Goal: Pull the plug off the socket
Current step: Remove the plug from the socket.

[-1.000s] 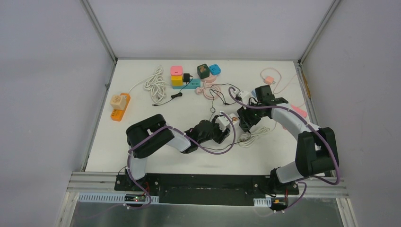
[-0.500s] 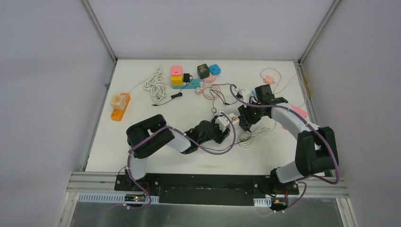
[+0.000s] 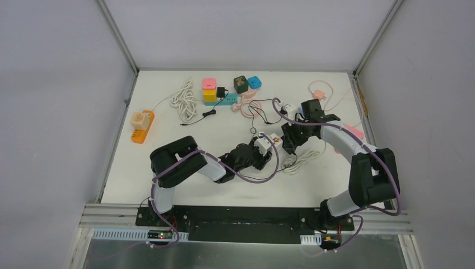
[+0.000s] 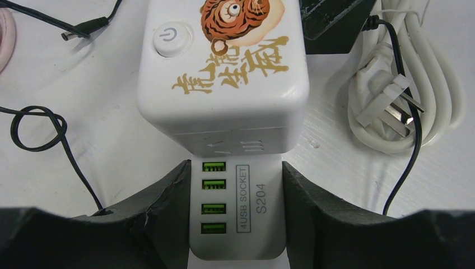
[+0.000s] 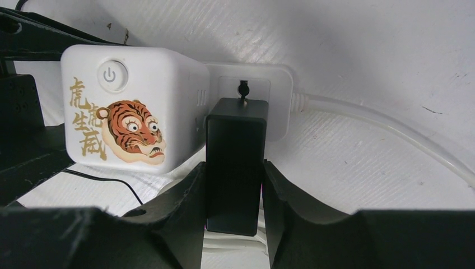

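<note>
The black box-shaped plug [image 5: 235, 162] is not yet out: it sits seated in the side of the white plastic cube socket with the tiger picture [image 4: 224, 84], which lies on the white tabletop [image 5: 364, 56] between the arms. Both grips look made: the left fingers [image 4: 162, 218] clench the socket's USB end and the right fingers [image 5: 179, 218] clench the plug's two sides. Only the pull itself seems left, drawing the plug straight off the braced socket.
</note>
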{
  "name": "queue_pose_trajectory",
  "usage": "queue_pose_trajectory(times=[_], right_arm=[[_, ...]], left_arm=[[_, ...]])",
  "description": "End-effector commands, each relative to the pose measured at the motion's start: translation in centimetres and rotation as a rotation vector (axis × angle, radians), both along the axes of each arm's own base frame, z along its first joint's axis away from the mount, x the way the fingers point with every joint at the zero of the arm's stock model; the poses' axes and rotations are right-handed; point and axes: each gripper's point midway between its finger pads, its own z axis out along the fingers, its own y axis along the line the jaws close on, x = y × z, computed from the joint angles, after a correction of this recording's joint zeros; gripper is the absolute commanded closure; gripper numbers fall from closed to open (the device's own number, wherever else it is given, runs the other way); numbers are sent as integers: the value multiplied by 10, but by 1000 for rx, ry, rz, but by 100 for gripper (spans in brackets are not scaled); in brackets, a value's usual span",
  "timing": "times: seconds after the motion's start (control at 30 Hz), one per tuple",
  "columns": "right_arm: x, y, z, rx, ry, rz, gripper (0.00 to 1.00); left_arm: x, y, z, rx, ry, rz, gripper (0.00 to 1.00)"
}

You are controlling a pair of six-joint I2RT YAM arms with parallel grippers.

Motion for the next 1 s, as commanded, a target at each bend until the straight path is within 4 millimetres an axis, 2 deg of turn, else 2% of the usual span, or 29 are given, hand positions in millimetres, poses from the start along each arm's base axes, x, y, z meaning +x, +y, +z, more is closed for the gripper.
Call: queue_pose_trajectory(times=[0.0,0.13,0.27,0.43,0.6,0.7,0.97], right_arm=[[7,1,3,-22,-40,-13,100],[-4,13,-3,-29,-19,60,100],[-17,23,-2,31,96,107,100],[-12,14,-3,50,130,69,100],[7,-8,-8,-92,-28,5,100],[10,-7,-5,-123,-81,26,100],[3,1,-13,-182,-69,99,100]], left_arm=[[4,11,-16,37,13,60,100],[4,11,-16,36,11,63,100],[2,10,-16,41,6,44,100],[-1,9,-17,45,4,29,100],[-1,10,-17,44,4,33,100],[-1,9,-17,41,2,31,100],[-2,9,-17,45,-2,24,100]])
